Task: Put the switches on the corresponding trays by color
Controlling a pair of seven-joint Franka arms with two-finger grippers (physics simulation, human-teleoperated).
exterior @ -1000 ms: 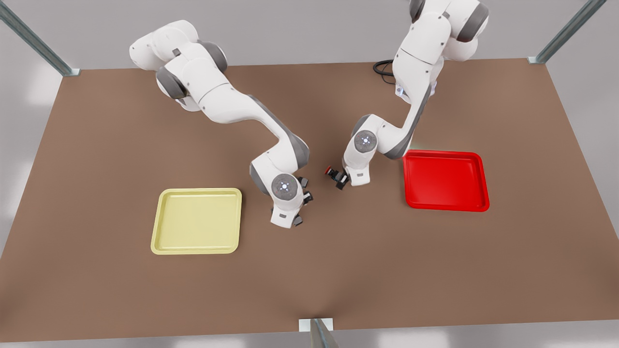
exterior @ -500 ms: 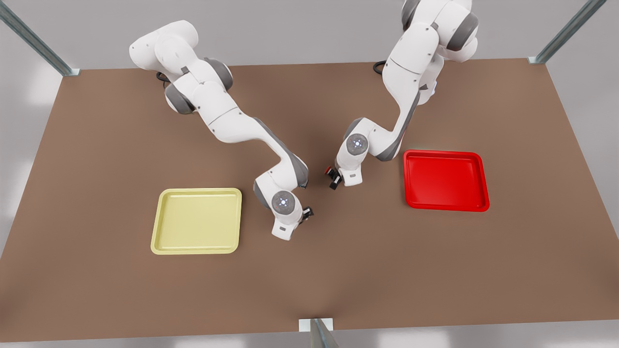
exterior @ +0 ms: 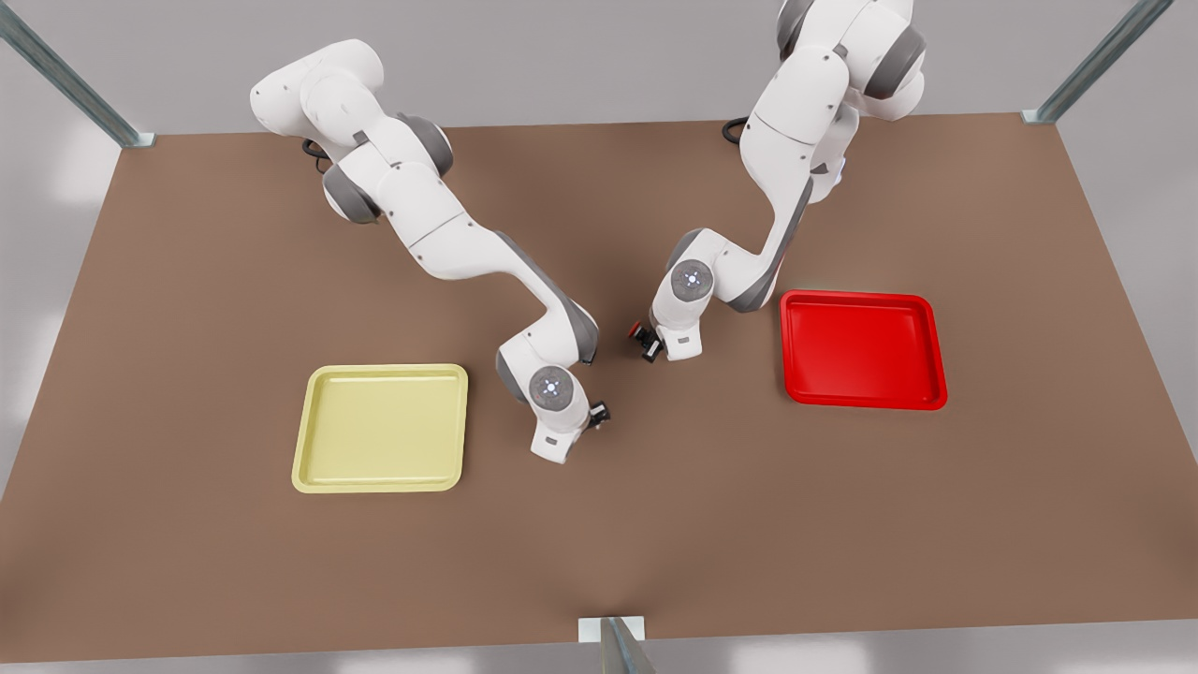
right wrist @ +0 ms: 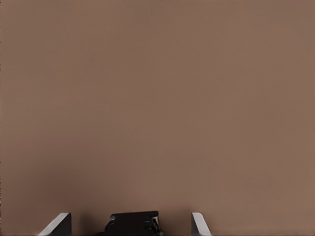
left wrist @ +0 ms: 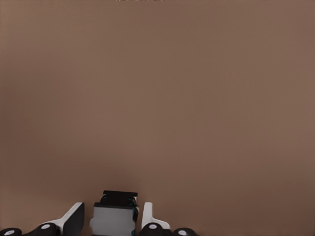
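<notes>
Arms (exterior: 468, 243) dropped lower; left claw (left wrist: 112, 205) brackets grey-faced switch (left wrist: 113, 222), right claw (right wrist: 130, 215) black switch (right wrist: 134, 223).

Table (exterior: 187, 562) in view, and your mark is the front switch (exterior: 600, 410). One tray (exterior: 388, 369) lies off it to the front view's left. The other switch (exterior: 642, 339) sits just behind it, and the second tray (exterior: 856, 296) lies behind, toward the front view's right.

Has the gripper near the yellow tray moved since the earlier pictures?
Yes. In the front view that gripper has shifted toward the picture's bottom, ending level with the middle of the yellow tray, which has not moved.
</notes>
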